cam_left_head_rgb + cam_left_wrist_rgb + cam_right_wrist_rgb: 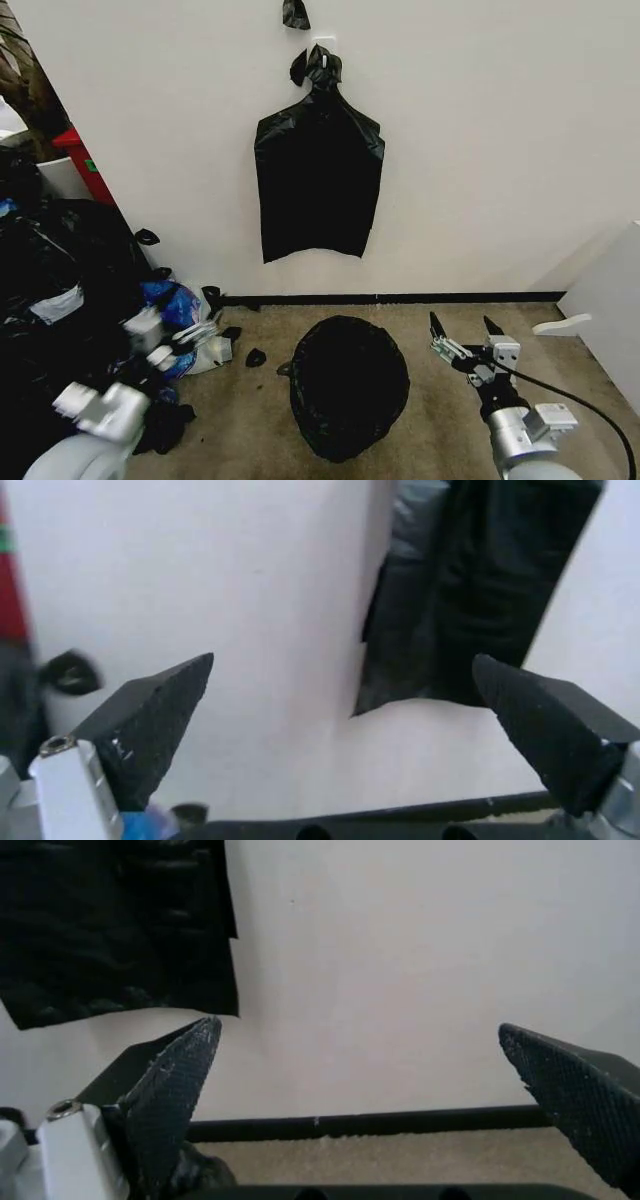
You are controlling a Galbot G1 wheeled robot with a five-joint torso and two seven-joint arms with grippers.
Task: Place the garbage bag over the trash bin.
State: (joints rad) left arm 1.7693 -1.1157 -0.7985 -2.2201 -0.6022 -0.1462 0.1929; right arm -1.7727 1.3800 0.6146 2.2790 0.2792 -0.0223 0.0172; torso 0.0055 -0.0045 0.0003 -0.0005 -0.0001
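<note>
The garbage bag [348, 385], glossy black and crinkly, is draped over a round shape on the carpet in the middle of the head view. The trash bin is hidden beneath it; no bin wall shows. My left gripper [195, 335] hovers to the left of the bag, near the blue bag. In the left wrist view the left gripper [350, 735] is open with nothing between its fingers. My right gripper [467, 330] hovers just right of the bag, fingers pointing at the wall. The right wrist view shows the right gripper [370, 1087] open and empty.
A bunch of flat black bags [318, 180] hangs from a wall hook above the baseboard [400, 297]. Stuffed black sacks [60, 260] and a blue plastic bag [175, 305] crowd the left. A white cabinet [610, 300] stands at right. Black scraps [255, 357] lie on the carpet.
</note>
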